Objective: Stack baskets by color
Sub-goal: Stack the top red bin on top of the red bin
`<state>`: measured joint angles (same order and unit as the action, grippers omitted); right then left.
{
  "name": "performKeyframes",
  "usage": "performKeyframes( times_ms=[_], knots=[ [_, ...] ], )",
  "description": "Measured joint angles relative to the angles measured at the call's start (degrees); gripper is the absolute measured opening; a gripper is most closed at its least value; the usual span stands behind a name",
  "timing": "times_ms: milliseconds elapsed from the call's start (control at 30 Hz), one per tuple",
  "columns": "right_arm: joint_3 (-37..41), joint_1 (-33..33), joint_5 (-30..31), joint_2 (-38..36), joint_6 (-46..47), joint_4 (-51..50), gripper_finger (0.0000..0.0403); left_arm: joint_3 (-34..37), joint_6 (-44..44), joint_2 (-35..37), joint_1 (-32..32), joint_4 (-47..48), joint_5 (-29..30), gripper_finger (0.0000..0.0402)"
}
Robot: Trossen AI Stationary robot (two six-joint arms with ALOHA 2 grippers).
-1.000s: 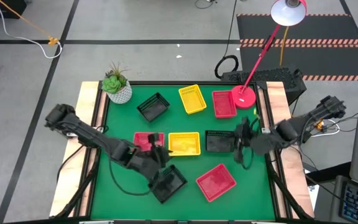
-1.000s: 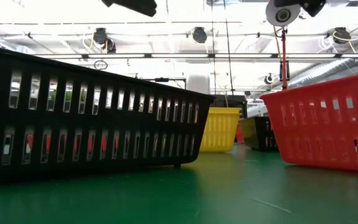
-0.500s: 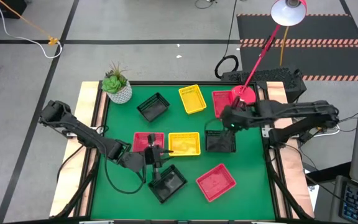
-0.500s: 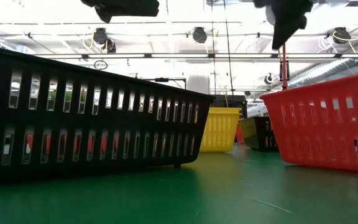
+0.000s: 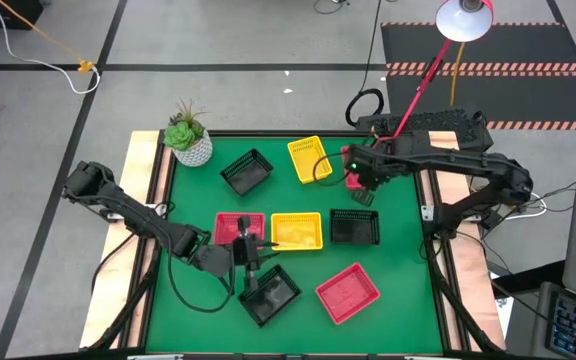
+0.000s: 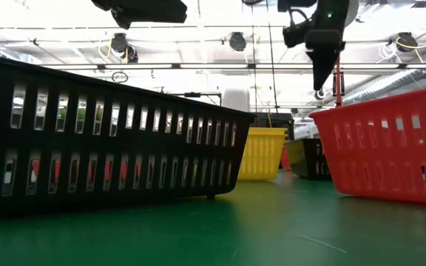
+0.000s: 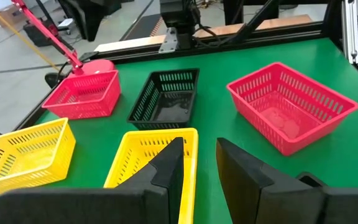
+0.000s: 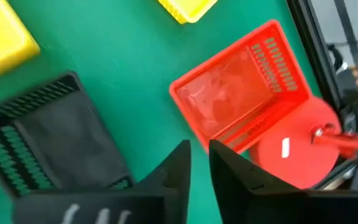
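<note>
Several red, yellow and black baskets stand apart on the green mat, none stacked. My right gripper (image 5: 361, 186) hangs over the near edge of the far red basket (image 8: 241, 93), pointing steeply down, its fingers a narrow gap apart with nothing between them. The middle black basket (image 5: 354, 227) stands upright. My left gripper (image 7: 199, 163) is open and holds nothing. It hovers between the left red basket (image 5: 236, 226) and the near black basket (image 5: 271, 294), pointing across the middle yellow basket (image 7: 146, 155).
A white plant pot (image 5: 190, 143) stands at the far left corner. The red lamp base (image 8: 291, 155) sits right beside the far red basket, at the far right. A far yellow basket (image 5: 309, 158), a far black basket (image 5: 246, 172) and a near red basket (image 5: 347, 293) stand apart.
My right gripper has swung from the table's right edge beside the middle black basket toward the far edge. It has tipped down and now hangs over the far red basket. My left gripper has sunk a little, then kept still. No basket has moved.
</note>
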<state>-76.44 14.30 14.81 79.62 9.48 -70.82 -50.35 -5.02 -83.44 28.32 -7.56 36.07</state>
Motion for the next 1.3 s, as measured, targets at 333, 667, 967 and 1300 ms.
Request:
performKeyframes(
  times_ms=[333,667,967,1300],
  knots=[
    [1.44,1.82,-4.77,0.69,-14.04,3.88,0.0116,0.00,-0.04,-0.02,0.00,0.13,-0.05,0.0097],
    [13.11,2.74,-6.01,0.78,-23.04,15.24,0.0126,0.00,-1.51,-0.05,0.00,1.83,-0.22,0.0097],
    [21.56,7.70,-7.39,0.78,-28.28,23.49,0.0126,0.00,-1.49,-0.07,-0.01,1.78,-0.22,0.0097],
    [25.38,11.38,-7.49,0.78,-33.29,28.62,0.0126,0.00,-1.44,-0.07,-0.13,1.76,-0.22,0.0097]
  ],
)
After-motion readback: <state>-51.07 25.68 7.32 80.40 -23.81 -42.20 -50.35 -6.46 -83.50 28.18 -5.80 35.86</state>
